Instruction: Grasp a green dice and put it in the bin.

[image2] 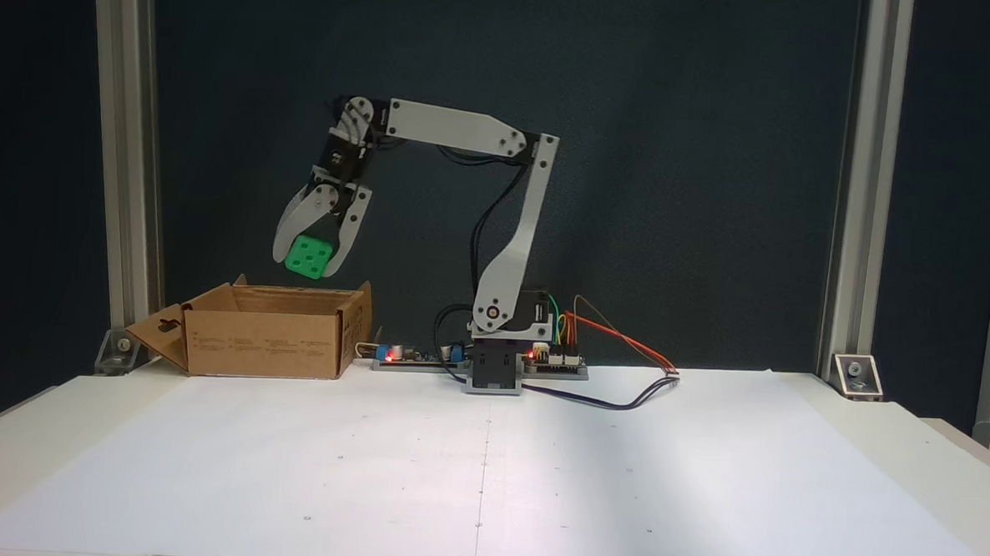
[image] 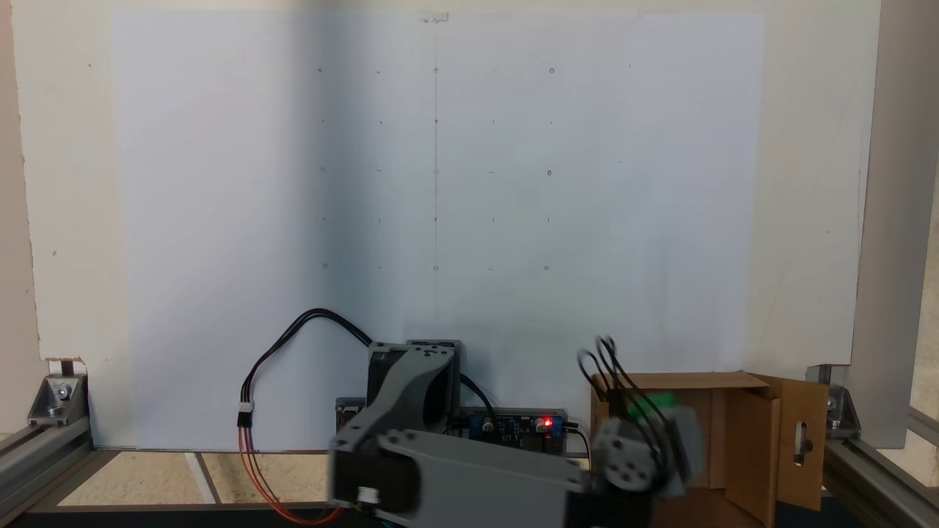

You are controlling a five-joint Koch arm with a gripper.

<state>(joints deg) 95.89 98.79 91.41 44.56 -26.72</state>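
Note:
The green dice [image2: 308,257] hangs in the air between the two white fingers of my gripper [image2: 307,263], which is shut on it and points down. It hovers just above the open top of the bin [image2: 267,339], a brown cardboard box at the back left of the table, with a slotted flap [image2: 161,335] hanging out to its left. In a fixed view from above, a green patch of the dice [image: 662,400] shows behind the blurred wrist over the bin [image: 741,433] at the lower right.
White paper [image2: 487,470] with small marks covers the table. The arm's base [image2: 500,362], a circuit board with red lights [image2: 554,360] and loose cables [image2: 624,392] sit beside the bin. Aluminium frame posts [image2: 124,153] stand at the back corners.

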